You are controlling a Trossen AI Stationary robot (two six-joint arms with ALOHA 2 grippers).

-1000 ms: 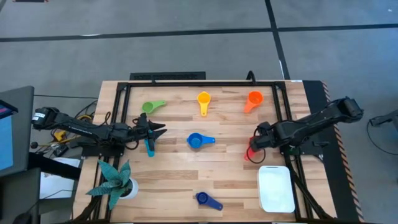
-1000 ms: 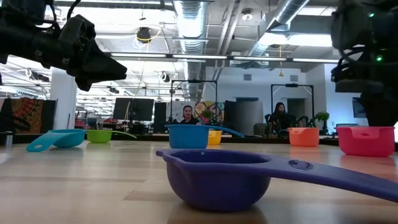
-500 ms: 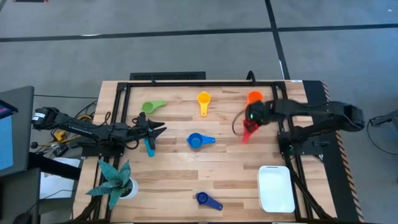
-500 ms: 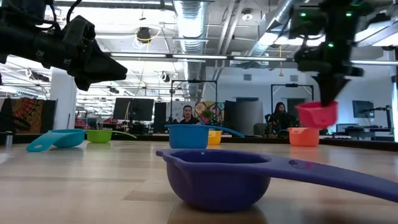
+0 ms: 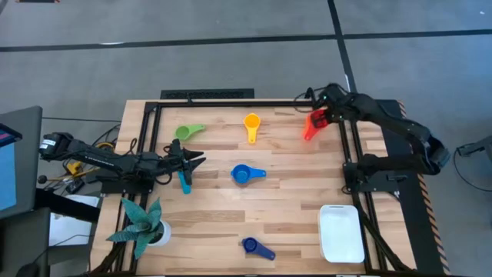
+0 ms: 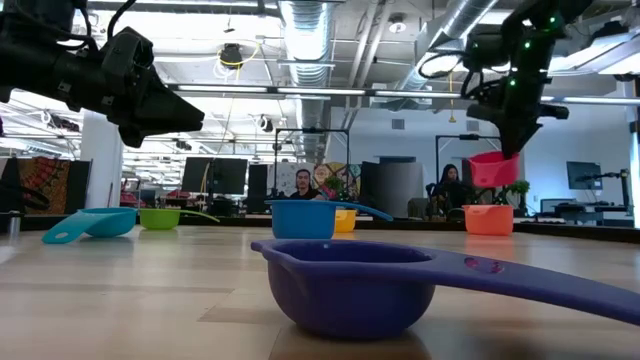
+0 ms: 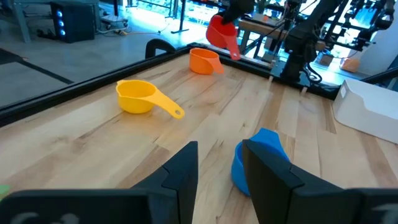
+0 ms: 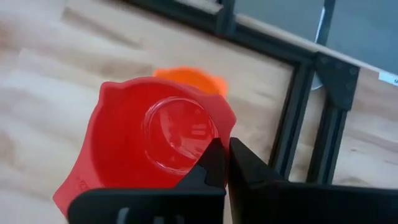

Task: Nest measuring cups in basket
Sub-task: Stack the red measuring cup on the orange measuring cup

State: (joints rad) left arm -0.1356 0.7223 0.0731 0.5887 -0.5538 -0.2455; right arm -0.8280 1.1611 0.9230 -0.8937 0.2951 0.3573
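My right gripper (image 5: 321, 115) is shut on the red cup (image 5: 312, 125) and holds it in the air at the far right, over the orange cup (image 8: 186, 76), which stands on the table (image 6: 488, 219). My left gripper (image 5: 197, 161) is open and empty above the table's left side, next to the teal cup (image 5: 184, 183). The green cup (image 5: 187, 132), yellow cup (image 5: 251, 123), blue cup (image 5: 242, 175) and dark blue cup (image 5: 251, 246) lie apart on the table. The white basket (image 5: 340, 233) stands at the near right. My right gripper pinches the red cup's rim (image 8: 219, 127) on the side away from its handle (image 8: 65, 193); one finger seems to be inside the bowl and one outside. The fingers come from above. The cup hangs tilted below them (image 6: 492, 168), clear of the table.
A teal spiky plant in a white pot (image 5: 144, 223) stands at the near left corner. A black frame (image 5: 254, 102) runs along the table's far edge and down both sides. Bare wood lies between the blue cup and the basket.
My right gripper has lifted the red cup off the table's right middle and carried it up and toward the far edge, until it hangs over the orange cup. My left gripper has kept still.
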